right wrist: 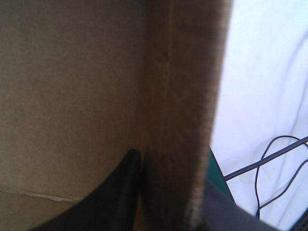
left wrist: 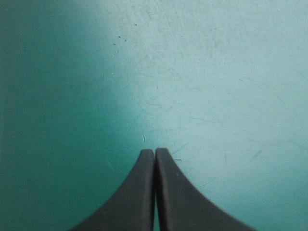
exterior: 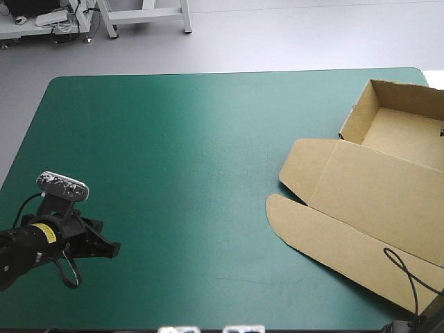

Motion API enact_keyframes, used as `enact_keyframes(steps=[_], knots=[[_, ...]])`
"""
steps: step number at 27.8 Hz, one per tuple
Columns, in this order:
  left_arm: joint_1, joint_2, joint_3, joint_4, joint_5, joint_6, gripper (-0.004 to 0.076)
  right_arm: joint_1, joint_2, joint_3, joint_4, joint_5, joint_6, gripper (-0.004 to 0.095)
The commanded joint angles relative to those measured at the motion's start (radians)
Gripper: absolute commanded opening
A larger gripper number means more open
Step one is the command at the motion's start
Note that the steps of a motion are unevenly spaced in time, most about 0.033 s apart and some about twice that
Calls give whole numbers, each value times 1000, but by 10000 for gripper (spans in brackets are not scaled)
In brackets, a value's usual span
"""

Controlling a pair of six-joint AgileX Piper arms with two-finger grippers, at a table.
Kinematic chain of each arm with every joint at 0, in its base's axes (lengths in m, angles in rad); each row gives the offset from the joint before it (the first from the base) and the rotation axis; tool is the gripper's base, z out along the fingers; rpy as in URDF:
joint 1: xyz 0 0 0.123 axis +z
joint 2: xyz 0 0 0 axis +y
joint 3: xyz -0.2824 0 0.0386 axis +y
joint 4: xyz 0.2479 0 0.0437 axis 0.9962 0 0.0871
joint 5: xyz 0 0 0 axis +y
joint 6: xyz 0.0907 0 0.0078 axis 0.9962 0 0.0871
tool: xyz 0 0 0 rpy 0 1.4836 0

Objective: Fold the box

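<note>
Rightward, box (exterior: 374, 187): open tray, lid flat.

Cover (exterior: 173, 132): teal-green, one flat colour, paler toward the middle. Seen close ahead of the left gripper (left wrist: 155, 151), it carries fine pale scratches and a few dark specks. Box (exterior: 374, 201): plain brown board, an even light tan on the lid and tray floor, with the shaded wall faces a darker brown. Left gripper: matt black. Left arm (exterior: 24, 253): black, with a small yellow label (exterior: 46, 233). Right gripper (right wrist: 166, 175): its visible finger (right wrist: 113, 197) is black against the brown board.
</note>
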Motion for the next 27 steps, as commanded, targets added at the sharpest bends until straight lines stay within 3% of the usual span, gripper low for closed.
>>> enact_keyframes(steps=[1, 11, 17, 21, 24, 25, 27], knots=[[-4, -5, -25, -1, -50, -12, -9, -7, -47, -25, -20, 5, -16, 429], [-4, -5, -25, -1, -52, -12, -9, -7, -88, -27, -20, 5, -16, 449], [-4, -5, -25, 3, -69, -12, -9, -7, -174, -27, 62, 5, -13, 405], [-4, -5, -25, 3, -89, -12, -9, -7, -248, -16, 179, 5, -13, 253], [-4, -5, -25, -8, -86, -20, -9, -7, -321, 23, 347, 5, -67, 39], [-4, -5, -25, -15, -86, -31, -9, -7, -375, 73, 468, 5, -136, -7], [-4, -5, -25, -12, -86, -31, -9, -7, -454, 165, 550, 5, -167, -7]])
